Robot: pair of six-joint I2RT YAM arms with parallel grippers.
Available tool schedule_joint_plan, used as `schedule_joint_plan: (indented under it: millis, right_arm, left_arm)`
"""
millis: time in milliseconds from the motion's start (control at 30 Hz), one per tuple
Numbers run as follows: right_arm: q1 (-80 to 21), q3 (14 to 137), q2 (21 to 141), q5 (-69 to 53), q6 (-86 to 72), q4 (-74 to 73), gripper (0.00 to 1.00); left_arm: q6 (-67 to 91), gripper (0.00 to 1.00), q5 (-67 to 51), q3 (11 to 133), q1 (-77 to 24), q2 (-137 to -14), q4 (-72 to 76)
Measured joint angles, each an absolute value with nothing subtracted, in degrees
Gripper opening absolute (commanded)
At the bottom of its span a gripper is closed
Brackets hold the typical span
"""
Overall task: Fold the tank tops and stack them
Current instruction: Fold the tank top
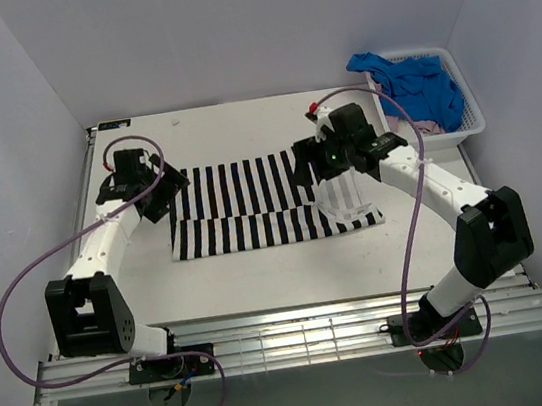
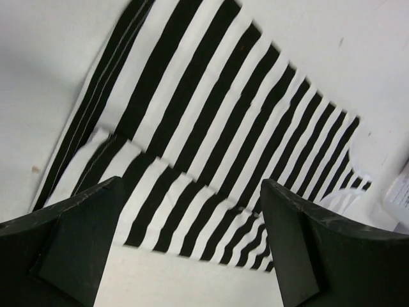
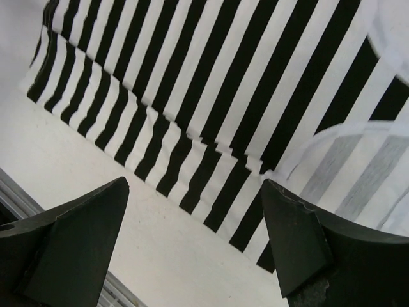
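Observation:
The black-and-white striped tank top (image 1: 251,206) lies spread flat across the middle of the table, with its near edge doubled over in a narrow fold (image 2: 192,217). At its right end a pale flap (image 1: 349,197) shows faint stripes (image 3: 358,163). My left gripper (image 1: 162,193) hovers open over the top's left end, nothing between its fingers (image 2: 192,192). My right gripper (image 1: 318,163) hangs open above the right part, near the folded near edge (image 3: 195,192). A blue tank top (image 1: 414,82) lies heaped in the basket, and a bit of pink cloth (image 1: 429,127) shows under it.
The white lattice basket (image 1: 469,104) stands at the back right corner against the wall. Bare white table (image 1: 261,275) lies in front of the striped top. A slatted metal rail (image 1: 300,340) runs along the near edge between the arm bases.

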State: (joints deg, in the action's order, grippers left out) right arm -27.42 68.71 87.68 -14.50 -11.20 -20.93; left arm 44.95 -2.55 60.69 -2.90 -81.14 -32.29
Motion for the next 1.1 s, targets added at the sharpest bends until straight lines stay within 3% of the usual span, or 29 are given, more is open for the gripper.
schedule_joint_plan:
  millis: [400,867,1100]
  right_arm:
    - [-21.7,95.9,109.9,-15.6,-9.6,-23.5,0.90]
    - [-20.3,102.7,116.5,-13.2,-5.3,-27.2,0.90]
    - [-20.3,102.6,117.6,-13.0,-5.3,-27.3,0.90]
  left_arm:
    - [36.5,0.98,0.0,86.6,0.9,-110.2,-27.8]
    - [30.1,0.98,-2.4,100.3,2.0,-127.2,-27.9]
    - [29.6,0.78,-4.0,100.7,2.0,-128.9,-27.4]
